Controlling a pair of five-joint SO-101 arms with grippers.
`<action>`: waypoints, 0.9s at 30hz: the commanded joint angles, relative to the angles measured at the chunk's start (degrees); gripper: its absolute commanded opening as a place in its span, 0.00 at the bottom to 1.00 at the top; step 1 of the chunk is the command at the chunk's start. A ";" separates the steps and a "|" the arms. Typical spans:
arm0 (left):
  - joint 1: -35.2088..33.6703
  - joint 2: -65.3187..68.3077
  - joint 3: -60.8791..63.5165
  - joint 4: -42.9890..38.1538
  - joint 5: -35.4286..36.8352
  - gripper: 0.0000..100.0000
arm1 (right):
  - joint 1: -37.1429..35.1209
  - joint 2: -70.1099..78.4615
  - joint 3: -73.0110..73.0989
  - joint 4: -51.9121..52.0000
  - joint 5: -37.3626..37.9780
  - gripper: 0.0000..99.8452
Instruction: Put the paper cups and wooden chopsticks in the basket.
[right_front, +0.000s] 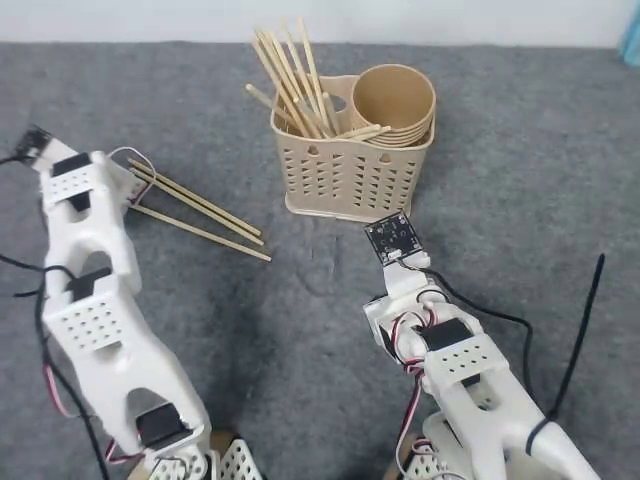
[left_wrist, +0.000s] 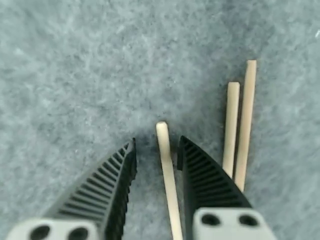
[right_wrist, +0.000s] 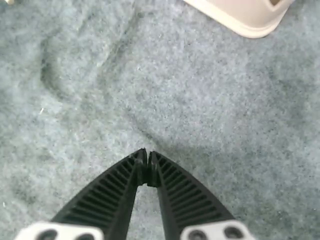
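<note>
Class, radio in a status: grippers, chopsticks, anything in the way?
Left gripper open astride one chopstick. Right gripper shut, empty, near basket. Two more chopsticks alongside. Nothing blocking.

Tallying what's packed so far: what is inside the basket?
Inside the basket are a stack of paper cups and a bundle of wooden chopsticks leaning out beside it. The basket's wall hides the chopsticks' lower ends, the cups' bases and the floor.

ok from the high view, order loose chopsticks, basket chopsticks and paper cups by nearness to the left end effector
1. loose chopsticks: on the mat, right at the left end effector.
2. basket chopsticks: standing in the basket's left side.
3. paper cups: stacked in its right side.
</note>
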 joint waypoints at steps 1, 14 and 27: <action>0.62 -0.26 -2.15 0.44 0.88 0.13 | 0.48 -0.40 -0.44 -1.54 1.32 0.01; -0.18 -0.26 -2.24 4.92 0.53 0.01 | 0.48 -0.40 -0.44 -1.45 1.23 0.01; -0.35 -13.98 -3.65 22.33 -5.36 0.01 | 0.66 -0.40 -0.44 -1.71 1.23 0.01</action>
